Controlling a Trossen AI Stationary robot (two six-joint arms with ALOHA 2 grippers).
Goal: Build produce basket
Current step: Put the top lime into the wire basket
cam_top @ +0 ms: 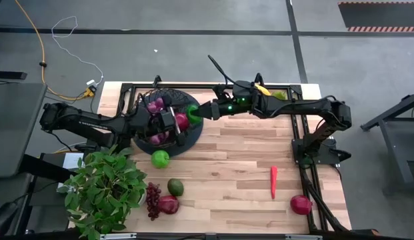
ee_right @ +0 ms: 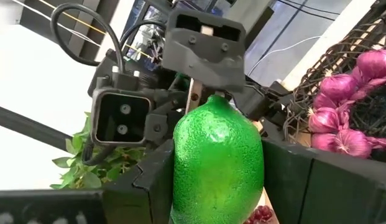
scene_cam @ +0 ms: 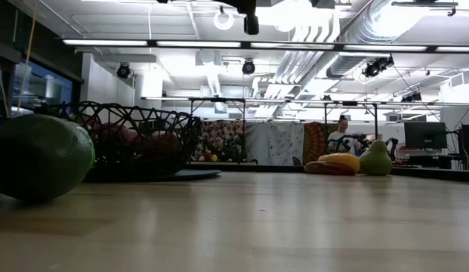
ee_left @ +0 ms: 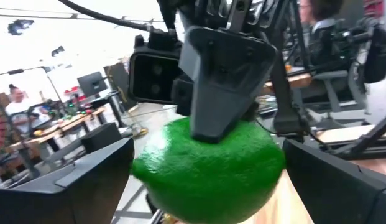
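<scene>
High view: both arms reach in high from opposite sides and meet over the basket [cam_top: 193, 138] at the bench's [cam_top: 247, 173] far-left part. Right arm stretched nearly flat from the right edge; its pincer [cam_top: 195, 111] is clamped on a green lime [cam_top: 192, 111] right at the basket's right rim. Left arm comes from the left edge, wrist over the basket, left pincer [cam_top: 182, 119] facing the lime w/ fingers wide apart, holding nothing.

Right wrist view: lime [ee_right: 217, 163] upright between that arm's two dark fingers, the other arm's pincer just behind it. Left wrist view: same lime [ee_left: 211, 168] sits between the spread left fingers, w/ a right-pincer finger pressed onto its top; can't tell if the left fingers touch it.

In basket: purple bunches [cam_top: 155, 105] and a red fruit [cam_top: 181, 122]; exact count unclear. On bench: 1 green apple [cam_top: 160, 159] just by the basket's near side, 1 avocado [cam_top: 175, 187], 1 grape bunch [cam_top: 153, 200], 2 pomegranates (near-left [cam_top: 169, 205], near-right corner [cam_top: 301, 205]), 1 red chili [cam_top: 273, 181], 1 yellow pepper [cam_top: 262, 89] and 1 green fruit [cam_top: 280, 95] at the far edge. Potted plant [cam_top: 103, 190] at near-left corner.
</scene>
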